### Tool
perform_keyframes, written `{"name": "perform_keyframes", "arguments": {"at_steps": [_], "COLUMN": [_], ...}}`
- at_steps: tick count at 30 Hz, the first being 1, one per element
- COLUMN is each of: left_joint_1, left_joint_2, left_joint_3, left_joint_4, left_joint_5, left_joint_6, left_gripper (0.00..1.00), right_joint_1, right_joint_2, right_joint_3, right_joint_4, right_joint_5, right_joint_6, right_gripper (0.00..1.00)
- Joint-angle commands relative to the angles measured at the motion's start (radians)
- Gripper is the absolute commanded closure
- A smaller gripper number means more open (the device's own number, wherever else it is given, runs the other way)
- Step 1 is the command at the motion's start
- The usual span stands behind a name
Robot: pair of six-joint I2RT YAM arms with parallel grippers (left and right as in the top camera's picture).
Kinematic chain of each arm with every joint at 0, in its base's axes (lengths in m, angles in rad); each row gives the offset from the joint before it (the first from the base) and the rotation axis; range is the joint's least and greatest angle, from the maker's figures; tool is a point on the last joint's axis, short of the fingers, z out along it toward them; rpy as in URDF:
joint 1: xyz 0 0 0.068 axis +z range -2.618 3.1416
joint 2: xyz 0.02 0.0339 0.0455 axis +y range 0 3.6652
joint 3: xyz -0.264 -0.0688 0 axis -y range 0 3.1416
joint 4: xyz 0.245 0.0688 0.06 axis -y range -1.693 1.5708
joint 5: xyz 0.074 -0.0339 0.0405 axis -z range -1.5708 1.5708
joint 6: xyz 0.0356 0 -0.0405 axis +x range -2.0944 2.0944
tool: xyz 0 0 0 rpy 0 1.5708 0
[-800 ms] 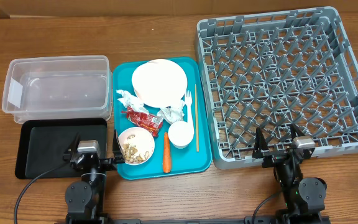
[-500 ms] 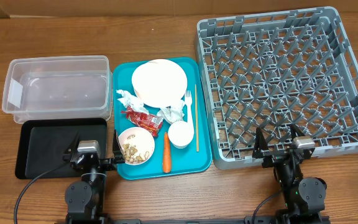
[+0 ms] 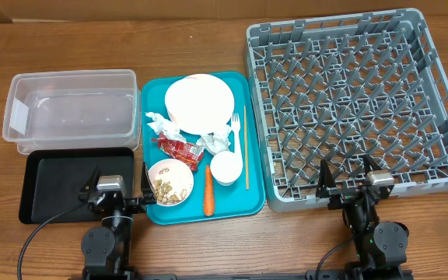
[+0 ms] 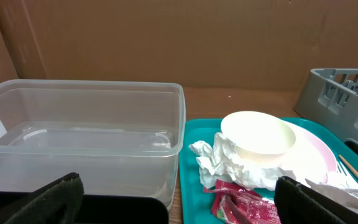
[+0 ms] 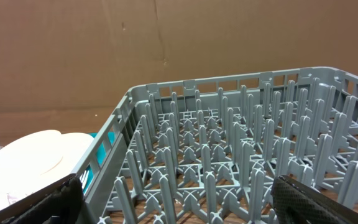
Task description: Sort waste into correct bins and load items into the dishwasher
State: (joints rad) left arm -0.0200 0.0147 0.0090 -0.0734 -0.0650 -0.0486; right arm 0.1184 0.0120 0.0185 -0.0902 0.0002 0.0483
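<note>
Grey dish rack (image 5: 229,155), white plate (image 5: 36,155) left, fingers (image 5: 42,202) spread

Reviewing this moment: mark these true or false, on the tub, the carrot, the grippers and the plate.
1. The tub is empty. True.
2. The carrot lies in the tub. False: it lies on the teal tray, beside the crumb bowl.
3. The left gripper and the right gripper are both open and hold nothing. True.
4. The plate stands in the rack. False: the plate lies on the teal tray, and the rack holds nothing.
</note>
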Motion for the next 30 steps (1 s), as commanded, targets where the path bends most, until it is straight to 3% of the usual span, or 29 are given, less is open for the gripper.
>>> {"name": "perform_keyframes", "arguments": {"at_steps": [1, 30], "left_joint_1": [-0.007, -0.007], "left_joint_2": [-0.01, -0.01], "left_joint_3": [-0.004, -0.004], "left_joint_4": [0.006, 0.011], "left_joint_5": [-0.013, -0.008], "left_joint_6": [0.016, 0.023], "left_gripper": [0.0, 0.0], "right_joint_1": [-0.002, -0.002], "right_joint_2": [-0.009, -0.009], "right_joint_3": [-0.011, -0.011], "right_joint_4": [0.006, 0.006], "right_joint_5": [0.006, 0.006], "right_joint_6": [-0.003, -0.003], "right_gripper": [0.0, 0.0]}}
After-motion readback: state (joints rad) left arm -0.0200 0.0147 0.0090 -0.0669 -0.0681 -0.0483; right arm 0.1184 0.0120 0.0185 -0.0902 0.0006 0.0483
